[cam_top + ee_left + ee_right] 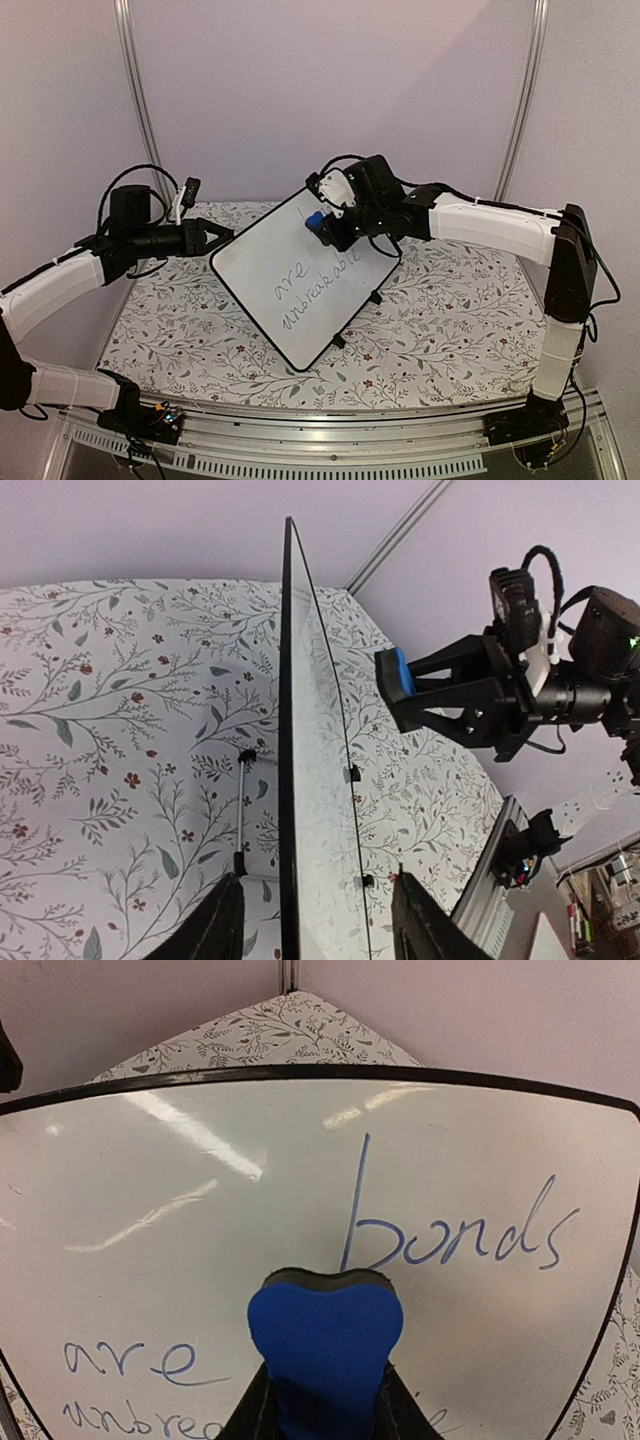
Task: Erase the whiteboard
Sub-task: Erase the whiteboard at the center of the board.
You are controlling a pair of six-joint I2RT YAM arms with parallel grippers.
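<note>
Whiteboard (300, 285): white, thin black rim, rounded corners, small black clip feet along lower right edge; raised on edge and tilted near middle of table (450, 320), left corner toward left arm; whether lower corner touches table not discernible.
Handwriting on face: "bonds" (455, 1240) upper right, "are" (130, 1360) and "unbreakable" (322, 290) below, all intact.
Blue eraser (325, 1345): soft dark pad on blue backing, facing board just below "bonds"; narrow gap to board face visible from left wrist view.
Right fingers (450, 675): closed, gripping blue eraser from both sides.
Left fingers (210, 925): spread apart, one either side of board's rim, gaps visible on both sides.
Table: covered in white floral-print cloth.
</note>
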